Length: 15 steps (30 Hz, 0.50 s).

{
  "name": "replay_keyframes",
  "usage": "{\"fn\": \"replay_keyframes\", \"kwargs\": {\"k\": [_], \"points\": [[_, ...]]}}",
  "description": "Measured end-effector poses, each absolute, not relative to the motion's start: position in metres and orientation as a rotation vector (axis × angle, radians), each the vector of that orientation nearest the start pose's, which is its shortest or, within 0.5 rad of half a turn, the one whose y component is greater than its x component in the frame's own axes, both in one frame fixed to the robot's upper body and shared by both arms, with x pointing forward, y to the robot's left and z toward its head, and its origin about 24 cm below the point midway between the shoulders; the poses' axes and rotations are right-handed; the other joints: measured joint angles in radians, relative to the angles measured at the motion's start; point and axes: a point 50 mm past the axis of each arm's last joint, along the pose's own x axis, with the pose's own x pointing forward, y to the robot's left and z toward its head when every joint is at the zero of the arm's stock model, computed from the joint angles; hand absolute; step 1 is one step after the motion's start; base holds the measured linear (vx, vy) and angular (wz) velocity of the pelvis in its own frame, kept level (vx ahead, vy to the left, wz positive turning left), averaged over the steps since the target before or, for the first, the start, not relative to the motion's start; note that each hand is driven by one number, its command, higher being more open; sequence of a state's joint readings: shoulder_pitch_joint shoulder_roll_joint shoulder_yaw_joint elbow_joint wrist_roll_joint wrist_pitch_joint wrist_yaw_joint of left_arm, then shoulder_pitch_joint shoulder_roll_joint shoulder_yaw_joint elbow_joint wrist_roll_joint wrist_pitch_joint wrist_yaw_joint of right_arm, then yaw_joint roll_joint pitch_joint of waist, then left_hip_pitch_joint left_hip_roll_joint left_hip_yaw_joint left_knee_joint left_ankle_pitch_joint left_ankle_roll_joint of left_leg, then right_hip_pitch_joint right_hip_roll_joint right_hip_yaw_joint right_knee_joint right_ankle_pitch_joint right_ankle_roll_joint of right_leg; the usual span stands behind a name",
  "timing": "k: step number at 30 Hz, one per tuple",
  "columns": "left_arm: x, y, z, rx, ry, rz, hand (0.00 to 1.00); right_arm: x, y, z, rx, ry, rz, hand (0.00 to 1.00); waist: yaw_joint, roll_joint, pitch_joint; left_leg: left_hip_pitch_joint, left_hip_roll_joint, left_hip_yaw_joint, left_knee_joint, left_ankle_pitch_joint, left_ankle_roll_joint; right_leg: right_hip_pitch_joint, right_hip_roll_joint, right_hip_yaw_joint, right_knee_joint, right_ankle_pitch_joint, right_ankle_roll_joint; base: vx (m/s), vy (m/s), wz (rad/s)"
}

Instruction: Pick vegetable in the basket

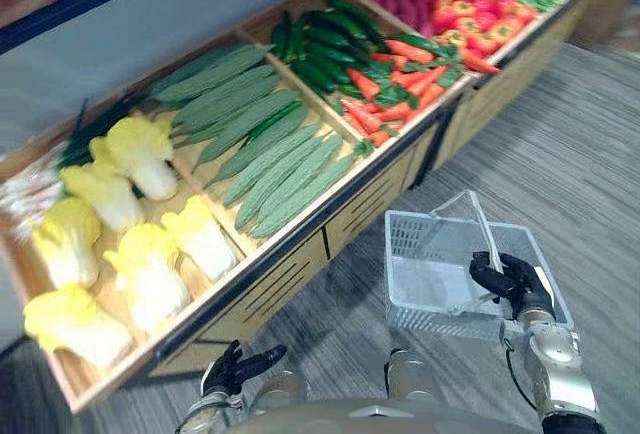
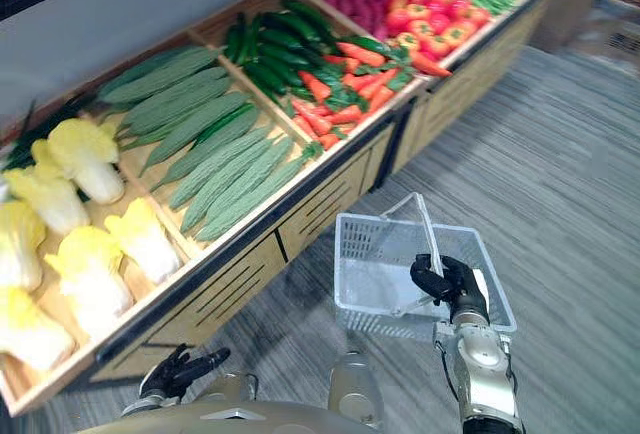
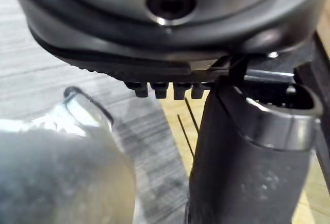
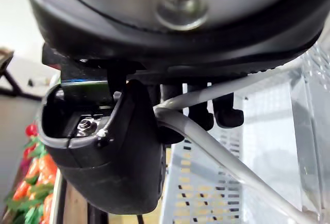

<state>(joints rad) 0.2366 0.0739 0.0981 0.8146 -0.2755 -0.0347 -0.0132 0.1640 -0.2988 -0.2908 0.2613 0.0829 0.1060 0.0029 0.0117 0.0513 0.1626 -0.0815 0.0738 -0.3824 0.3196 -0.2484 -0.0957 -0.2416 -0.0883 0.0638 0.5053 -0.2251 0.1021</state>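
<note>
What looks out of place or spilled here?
Nothing stands out. The vegetables lie in tidy groups on the stand, and the basket hangs empty by its handle from the right robot hand.

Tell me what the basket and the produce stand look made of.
Basket: likely plastic, pale grey, matte; perforated grid walls, thin moulded-looking handle. Produce stand: apparently wood or wood laminate, light tan boards, dark edging, slotted front panels.

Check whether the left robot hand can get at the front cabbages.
Probably yes: the left robot hand hangs open and empty, low before the stand, nearest the cabbages, with nothing between.
</note>
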Motion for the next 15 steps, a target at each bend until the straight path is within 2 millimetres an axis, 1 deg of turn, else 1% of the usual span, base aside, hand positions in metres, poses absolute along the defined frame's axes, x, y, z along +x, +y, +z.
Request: {"fn": "replay_keyframes", "kwargs": {"k": [1, 2, 3, 4, 5, 6, 7, 8, 9, 10, 11, 12, 13, 15], "points": [[0.083, 0.201, -0.149, -0.229, 0.971, 0.324, 1.00, 0.182, -0.300, -0.026, -0.175, 0.462, -0.386, 0.00, 0.002, -0.007, -0.001, 0.001, 0.013, 0.050, -0.017, 0.021, 0.003, 0.013, -0.007, -0.036, 0.000, -0.007, -0.011, -0.02, -0.210, 1.07], [0.082, 0.204, -0.149, -0.228, 0.968, 0.330, 1.00, 0.180, -0.301, -0.027, -0.163, 0.457, -0.409, 0.00, 0.002, -0.020, 0.000, 0.001, 0.029, 0.126, -0.035, 0.048, 0.012, 0.034, -0.026, -0.082, -0.006, -0.018, -0.025, -0.05, -0.186, 1.26], [0.082, 0.206, -0.149, -0.226, 0.967, 0.339, 1.00, 0.177, -0.302, -0.028, -0.150, 0.454, -0.431, 0.00, -0.001, -0.026, 0.000, 0.003, 0.044, 0.214, -0.045, 0.060, 0.021, 0.058, -0.043, -0.125, -0.015, -0.029, -0.030, -0.06, -0.104, 1.14], [0.081, 0.207, -0.148, -0.228, 0.966, 0.345, 1.00, 0.175, -0.303, -0.028, -0.148, 0.454, -0.439, 0.00, -0.003, -0.027, 0.000, 0.002, 0.048, 0.263, -0.045, 0.061, 0.022, 0.070, -0.054, -0.152, -0.019, -0.034, -0.033, -0.07, -0.036, 1.06], [0.081, 0.208, -0.148, -0.225, 0.966, 0.348, 1.00, 0.170, -0.303, -0.032, -0.138, 0.467, -0.452, 0.00, -0.002, -0.035, 0.003, 0.001, 0.062, 0.330, -0.049, 0.074, 0.036, 0.090, -0.074, -0.185, -0.018, -0.042, -0.031, -0.06, 0.016, 0.94], [0.079, 0.211, -0.148, -0.219, 0.971, 0.354, 1.00, 0.164, -0.302, -0.036, -0.122, 0.485, -0.466, 0.00, -0.002, -0.046, -0.001, 0.001, 0.070, 0.386, -0.062, 0.102, 0.028, 0.107, -0.099, -0.215, -0.017, -0.047, -0.022, -0.05, 0.040, 0.88], [0.079, 0.212, -0.148, -0.215, 0.971, 0.355, 1.00, 0.160, -0.301, -0.039, -0.109, 0.494, -0.475, 0.00, -0.002, -0.052, -0.003, -0.001, 0.069, 0.411, -0.066, 0.114, 0.032, 0.116, -0.112, -0.233, -0.018, -0.049, -0.017, -0.04, 0.069, 0.91], [0.078, 0.216, -0.147, -0.203, 0.971, 0.358, 1.00, 0.152, -0.299, -0.045, -0.083, 0.515, -0.500, 0.00, -0.005, -0.066, -0.007, -0.007, 0.077, 0.485, -0.070, 0.127, 0.056, 0.136, -0.144, -0.272, -0.026, -0.051, -0.006, -0.02, 0.072, 1.09], [0.076, 0.220, -0.147, -0.193, 0.974, 0.364, 1.00, 0.142, -0.297, -0.052, -0.063, 0.545, -0.525, 0.00, -0.017, -0.078, -0.015, -0.011, 0.094, 0.581, -0.089, 0.144, 0.083, 0.161, -0.167, -0.320, -0.051, -0.052, 0.004, -0.01, 0.052, 1.26], [0.077, 0.221, -0.147, -0.190, 0.973, 0.364, 1.00, 0.136, -0.297, -0.055, -0.055, 0.562, -0.539, 0.00, -0.023, -0.082, -0.019, -0.010, 0.097, 0.624, -0.104, 0.151, 0.088, 0.178, -0.182, -0.341, -0.070, -0.045, 0.014, 0.04, 0.065, 1.42], [0.079, 0.221, -0.146, -0.188, 0.968, 0.365, 1.00, 0.127, -0.299, -0.061, -0.043, 0.591, -0.566, 0.00, -0.033, -0.085, -0.021, -0.014, 0.105, 0.700, -0.125, 0.192, 0.084, 0.205, -0.209, -0.390, -0.101, -0.024, 0.044, 0.05, 0.085, 1.15], [0.079, 0.220, -0.146, -0.188, 0.968, 0.369, 1.00, 0.125, -0.299, -0.063, -0.040, 0.604, -0.574, 0.00, -0.037, -0.082, -0.022, -0.015, 0.109, 0.726, -0.132, 0.231, 0.067, 0.217, -0.217, -0.411, -0.112, -0.017, 0.055, 0.11, 0.236, 1.12], [0.078, 0.223, -0.146, -0.186, 0.971, 0.389, 1.00, 0.121, -0.294, -0.072, -0.017, 0.642, -0.576, 0.00, -0.026, -0.080, -0.024, -0.012, 0.081, 0.723, -0.158, 0.261, 0.011, 0.239, -0.236, -0.431, -0.147, 0.001, 0.070, 0.13, 0.255, 0.64], [0.077, 0.225, -0.146, -0.185, 0.977, 0.407, 1.00, 0.118, -0.284, -0.079, 0.020, 0.662, -0.565, 0.00, -0.010, -0.085, -0.021, -0.012, 0.060, 0.710, -0.176, 0.267, 0.016, 0.271, -0.236, -0.445, -0.210, 0.032, 0.078, 0.12, 0.192, 0.42]]}}
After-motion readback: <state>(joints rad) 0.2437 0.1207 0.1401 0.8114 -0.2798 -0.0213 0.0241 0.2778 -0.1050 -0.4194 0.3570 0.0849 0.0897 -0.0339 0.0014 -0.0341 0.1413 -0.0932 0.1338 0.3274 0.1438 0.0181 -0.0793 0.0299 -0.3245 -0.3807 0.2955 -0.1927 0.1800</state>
